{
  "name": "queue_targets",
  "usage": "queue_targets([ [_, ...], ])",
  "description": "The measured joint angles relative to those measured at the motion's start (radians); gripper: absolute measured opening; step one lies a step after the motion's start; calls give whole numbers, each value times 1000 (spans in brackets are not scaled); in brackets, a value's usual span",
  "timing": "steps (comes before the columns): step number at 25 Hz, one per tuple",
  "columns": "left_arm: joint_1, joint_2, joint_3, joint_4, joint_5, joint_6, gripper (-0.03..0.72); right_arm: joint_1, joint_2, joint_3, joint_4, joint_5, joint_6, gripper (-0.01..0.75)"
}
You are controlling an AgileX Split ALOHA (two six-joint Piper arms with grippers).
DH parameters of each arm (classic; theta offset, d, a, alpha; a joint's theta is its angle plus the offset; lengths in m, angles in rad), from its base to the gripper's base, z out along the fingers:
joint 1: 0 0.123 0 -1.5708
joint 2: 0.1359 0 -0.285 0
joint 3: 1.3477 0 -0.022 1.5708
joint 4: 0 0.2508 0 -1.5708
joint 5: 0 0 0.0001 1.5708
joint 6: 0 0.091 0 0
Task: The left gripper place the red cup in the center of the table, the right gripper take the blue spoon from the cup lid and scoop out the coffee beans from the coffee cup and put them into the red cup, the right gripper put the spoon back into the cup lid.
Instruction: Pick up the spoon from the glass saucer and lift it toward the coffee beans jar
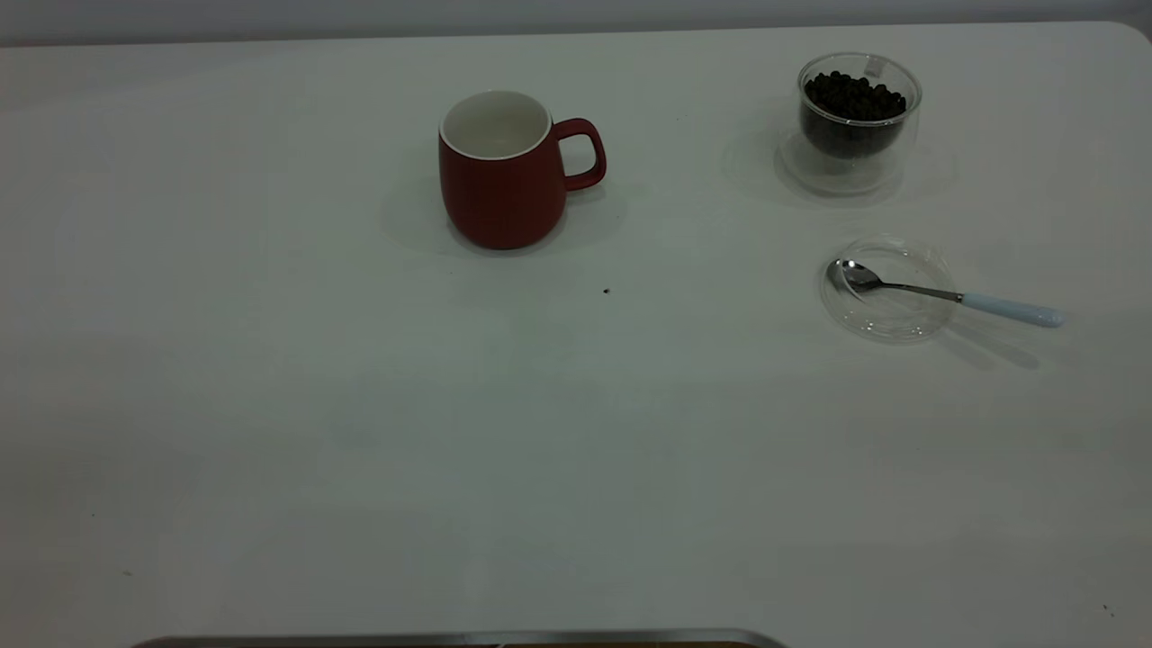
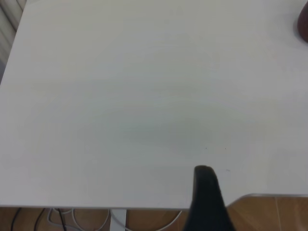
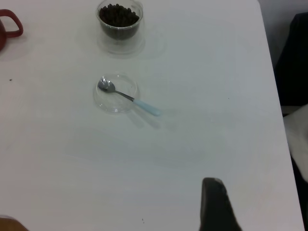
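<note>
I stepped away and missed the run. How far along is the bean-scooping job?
Scooping not done yet; the red cup stands near mid-table. In hand: nothing. The blue spoon rests with its bowl in the cup lid, the coffee beans heap in the coffee cup, and what shows of the red cup's inside is white, no beans visible. Both grippers hang back near the table edge. Left: apparently the scooping.

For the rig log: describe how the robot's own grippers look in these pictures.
Little shows. The left gripper appears only as a plain black, angular finger with a rounded tip, at the table's near edge. The right gripper looks alike: a dark, matte, tapering shape. No markings or cables are visible on either. The exterior view shows neither arm.
</note>
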Motion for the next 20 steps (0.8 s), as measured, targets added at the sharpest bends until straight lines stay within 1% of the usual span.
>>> queue_targets([
  [14, 0, 0, 0, 0, 0, -1, 587, 0, 0, -3, 33, -14, 4, 434],
  [17, 0, 0, 0, 0, 0, -1, 587, 0, 13, -23, 68, -50, 24, 441],
  [20, 0, 0, 0, 0, 0, -1, 587, 0, 102, -41, 113, -127, 33, 485],
])
